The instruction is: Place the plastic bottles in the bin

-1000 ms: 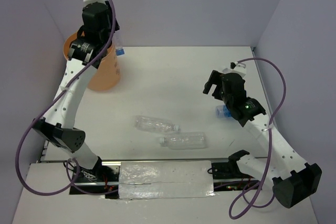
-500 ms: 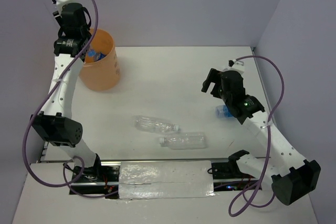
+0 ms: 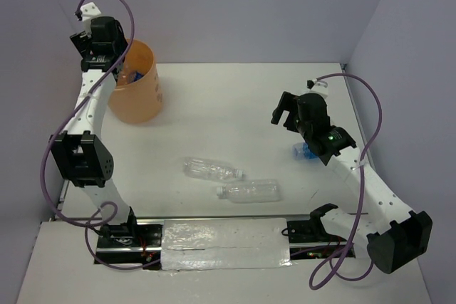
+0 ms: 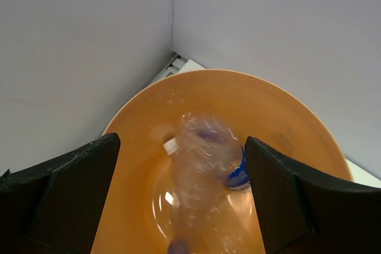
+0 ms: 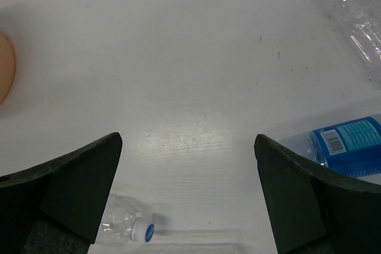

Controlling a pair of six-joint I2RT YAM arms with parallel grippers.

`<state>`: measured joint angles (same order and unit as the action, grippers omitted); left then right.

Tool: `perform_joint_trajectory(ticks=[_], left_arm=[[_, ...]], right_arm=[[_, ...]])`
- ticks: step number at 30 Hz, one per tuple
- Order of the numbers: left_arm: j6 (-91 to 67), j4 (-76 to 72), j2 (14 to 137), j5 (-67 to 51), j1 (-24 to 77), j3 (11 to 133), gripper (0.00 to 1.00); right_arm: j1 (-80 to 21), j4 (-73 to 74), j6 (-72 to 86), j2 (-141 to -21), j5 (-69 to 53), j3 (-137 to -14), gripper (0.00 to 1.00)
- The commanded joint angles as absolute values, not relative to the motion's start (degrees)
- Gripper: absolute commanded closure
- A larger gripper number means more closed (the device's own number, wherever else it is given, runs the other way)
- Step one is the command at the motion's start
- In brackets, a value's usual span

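My left gripper [image 3: 114,58] hangs open over the orange bin [image 3: 142,101] at the back left. In the left wrist view a blurred clear bottle with a blue label [image 4: 205,159] is inside the bin [image 4: 137,147], loose between the spread fingers [image 4: 77,182]. Two clear plastic bottles [image 3: 210,169] [image 3: 249,191] lie side by side on the table in front. A blue-labelled bottle [image 3: 303,151] lies partly under my right arm. My right gripper [image 3: 283,115] is open above the table with nothing between its fingers; its wrist view shows the blue-labelled bottle [image 5: 348,141] and a capped bottle [image 5: 128,227].
Purple-grey walls close in the table at the back and both sides. A silver-taped strip [image 3: 224,243] runs along the near edge between the arm bases. Another clear bottle [image 5: 351,4] shows at the top right of the right wrist view, and the bin's rim [image 5: 5,66] at its left edge.
My left arm swung the bottle from beside the bin to over its mouth, then opened, and the bottle dropped inside. The right gripper shifted slightly left and stayed open.
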<state>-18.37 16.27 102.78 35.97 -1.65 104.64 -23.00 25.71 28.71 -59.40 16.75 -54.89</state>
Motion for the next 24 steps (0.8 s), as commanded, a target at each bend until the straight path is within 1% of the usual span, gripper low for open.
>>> perform_joint_trajectory(ticks=[1, 3, 6, 9, 10, 11, 13, 14, 15, 19, 24], left_arm=[[-19.2, 15.0, 94.1, 33.3, 2.6, 104.9, 0.01], [-19.2, 16.8, 90.3, 34.3, 6.1, 101.1, 0.01], [-22.7, 25.7, 85.5, 39.1, 18.0, 98.1, 0.01], [-33.4, 36.4, 84.6, 40.8, 26.0, 93.3, 0.04], [-40.4, 38.6, 84.6, 39.7, 27.6, 91.9, 0.05], [-44.1, 40.6, 84.7, 37.8, 28.8, 89.0, 0.05], [-61.2, 48.4, 85.3, 35.1, 34.2, 85.8, 0.04], [-61.3, 48.4, 85.3, 35.1, 34.3, 84.6, 0.03], [-67.7, 49.9, 85.4, 33.5, 36.5, 83.6, 0.02], [-79.3, 51.1, 85.5, 26.7, 38.3, 77.3, 0.01], [-88.8, 60.3, 89.4, 23.1, 40.6, 76.7, 0.01]], right_arm=[[-23.4, 23.4, 28.7, -59.2, 16.3, -57.2, 0.0], [-23.4, 23.2, 28.7, -58.9, 16.0, -57.0, 0.0], [-23.5, 22.5, 29.0, -58.6, 15.4, -56.6, 0.0], [-23.5, 22.9, 29.3, -58.6, 14.9, -56.7, 0.0], [-23.5, 22.9, 29.3, -58.1, 14.8, -56.6, 0.0], [-23.5, 22.8, 29.2, -57.8, 14.8, -56.2, 0.0], [-23.5, 22.8, 29.4, -57.2, 14.9, -55.9, 0.0], [-23.5, 23.0, 29.4, -57.0, 14.9, -55.9, 0.0], [-23.5, 23.1, 29.5, -57.0, 14.9, -55.9, 0.0], [-23.6, 23.4, 29.7, -56.2, 14.4, -55.6, 0.0], [-23.6, 23.6, 29.8, -55.8, 14.5, -55.9, 0.0]])
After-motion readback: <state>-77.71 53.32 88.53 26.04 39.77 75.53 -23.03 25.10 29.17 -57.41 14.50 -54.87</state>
